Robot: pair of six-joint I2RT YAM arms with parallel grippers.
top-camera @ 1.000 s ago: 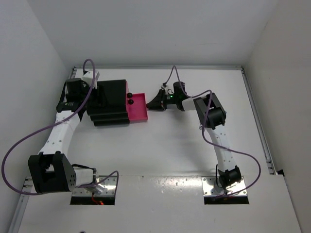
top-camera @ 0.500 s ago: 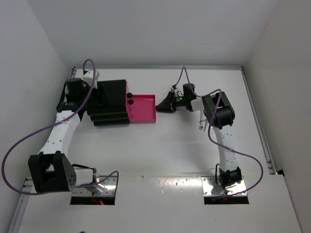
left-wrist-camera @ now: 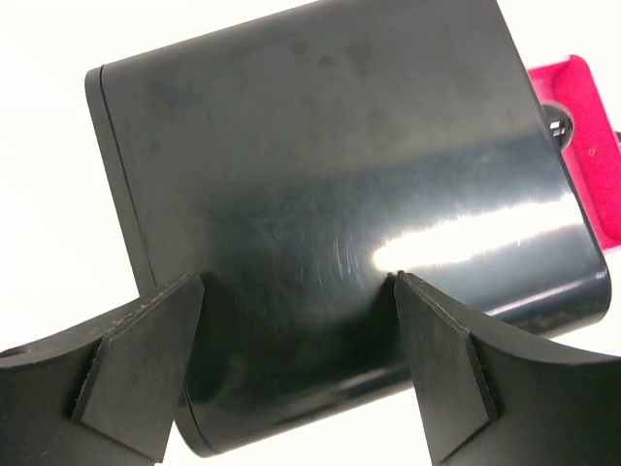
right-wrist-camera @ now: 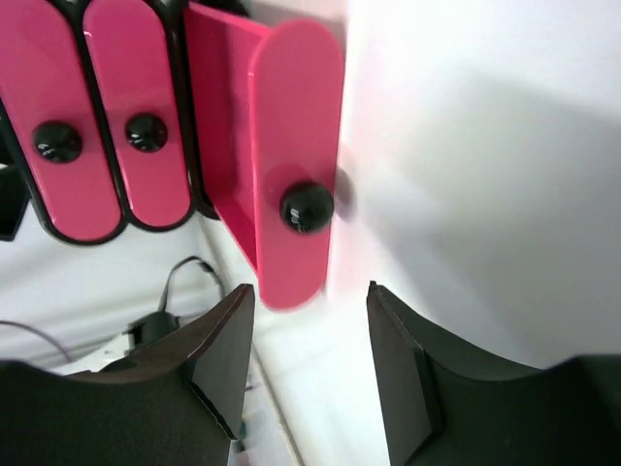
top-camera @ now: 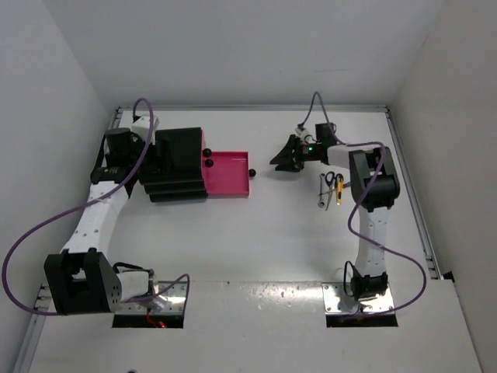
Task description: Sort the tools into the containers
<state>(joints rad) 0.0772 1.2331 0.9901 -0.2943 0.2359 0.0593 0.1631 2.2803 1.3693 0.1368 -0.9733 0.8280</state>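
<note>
The drawer unit (top-camera: 175,159) is a glossy black box with rounded corners, near the far left corner of the white table (top-camera: 256,241). Its pink drawers are smooth plastic with oval fronts and round black knobs. One drawer (top-camera: 227,172) stands pulled out toward the table's middle, beside two shut drawers (right-wrist-camera: 58,136). Since a second ago that drawer has slid further out. The right gripper (top-camera: 281,162) has released its knob (top-camera: 252,172) and backed away, jaws apart and empty. The left gripper (left-wrist-camera: 291,369) has loosened too, its ribbed black fingers (left-wrist-camera: 136,359) spread over the unit's top, clamping nothing. Nearer the right edge lie black-handled scissors (top-camera: 330,178), a yellow cutter (top-camera: 338,189) and a thin silver wrench (top-camera: 323,200), close together
</note>
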